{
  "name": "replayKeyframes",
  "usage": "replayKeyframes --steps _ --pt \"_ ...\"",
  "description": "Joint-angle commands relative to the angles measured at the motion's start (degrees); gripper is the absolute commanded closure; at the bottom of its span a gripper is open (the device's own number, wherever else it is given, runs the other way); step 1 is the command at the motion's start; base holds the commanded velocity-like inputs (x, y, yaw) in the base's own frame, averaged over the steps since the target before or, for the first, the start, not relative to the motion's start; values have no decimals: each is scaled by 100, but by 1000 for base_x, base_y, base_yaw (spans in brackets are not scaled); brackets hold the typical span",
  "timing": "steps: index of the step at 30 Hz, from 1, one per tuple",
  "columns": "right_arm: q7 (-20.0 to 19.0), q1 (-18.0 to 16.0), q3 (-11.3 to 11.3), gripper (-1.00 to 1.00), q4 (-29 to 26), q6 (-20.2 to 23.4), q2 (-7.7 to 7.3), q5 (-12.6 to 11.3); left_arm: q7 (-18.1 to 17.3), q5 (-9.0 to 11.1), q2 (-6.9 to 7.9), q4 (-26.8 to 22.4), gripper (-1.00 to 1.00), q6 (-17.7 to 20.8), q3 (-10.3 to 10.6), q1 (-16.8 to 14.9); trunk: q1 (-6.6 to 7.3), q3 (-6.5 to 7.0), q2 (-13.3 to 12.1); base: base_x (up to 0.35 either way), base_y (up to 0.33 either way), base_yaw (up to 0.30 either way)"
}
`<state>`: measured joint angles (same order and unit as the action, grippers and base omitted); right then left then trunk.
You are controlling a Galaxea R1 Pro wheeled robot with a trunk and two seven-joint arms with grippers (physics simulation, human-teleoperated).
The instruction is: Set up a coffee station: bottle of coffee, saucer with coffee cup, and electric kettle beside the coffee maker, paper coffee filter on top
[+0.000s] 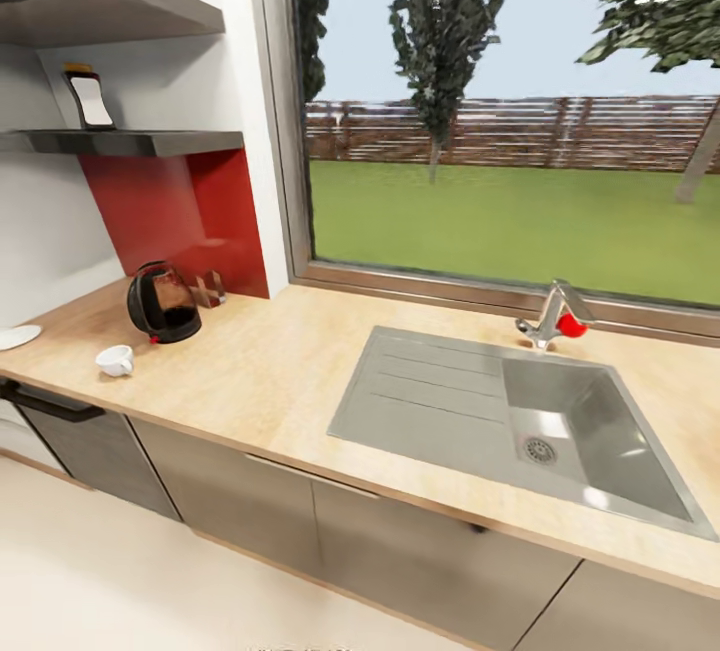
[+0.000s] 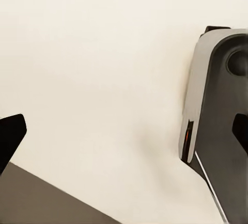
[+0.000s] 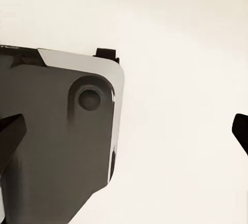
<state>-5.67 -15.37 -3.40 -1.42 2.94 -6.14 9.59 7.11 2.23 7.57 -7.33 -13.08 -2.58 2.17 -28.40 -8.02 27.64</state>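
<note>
The counter (image 1: 300, 371) runs from 9 o'clock to 4 o'clock across the head view, with one steel sink (image 1: 520, 421) inset toward 4 o'clock. One kettle (image 1: 162, 303) stands at 9 o'clock near the red back wall, probably parked clear of the sink. One cup (image 1: 115, 360) sits just in front of it, apart from one saucer (image 1: 16, 336) at the counter's far 9 o'clock edge, so neither is yet paired. One bottle (image 1: 90, 97) waits on the lower shelf (image 1: 150, 142) at 10 o'clock. Both wrist views face pale floor; each pincer's dark fingertips (image 2: 11, 133) (image 3: 10, 131) stand wide apart, empty
</note>
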Motion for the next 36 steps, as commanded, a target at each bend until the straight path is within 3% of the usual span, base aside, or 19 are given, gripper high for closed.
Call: replayKeyframes --steps 1,13,18,21,23,36 --pt "-22 -1 -38 -100 -12 31 -1 54 -6 25 -5 -10 -100 -10 -23 0 -2 -15 9 0 0 181" --pt "-22 -1 -38 -100 -18 31 -11 52 -1 89 24 -46 -100 -11 -44 -147 -2 -88 9 165 138 181" --pt "-22 -1 -40 -100 -25 26 1 52 16 137 33 -522 -100 2 -89 -326 -2 -118 9 191 260 181" --pt "-22 -1 -44 -100 -25 23 7 51 -4 388 36 -1024 -100 -7 -342 -346 -2 -136 9 179 274 180" --pt "-22 -1 -44 -100 -25 22 11 46 -7 434 29 -1195 -100 -9 -392 -347 -2 -145 9 178 276 129" --pt "-30 -1 -34 -100 -28 -150 13 55 -46 503 52 -1264 -100 -138 -454 -274 -2 -152 9 140 285 15"
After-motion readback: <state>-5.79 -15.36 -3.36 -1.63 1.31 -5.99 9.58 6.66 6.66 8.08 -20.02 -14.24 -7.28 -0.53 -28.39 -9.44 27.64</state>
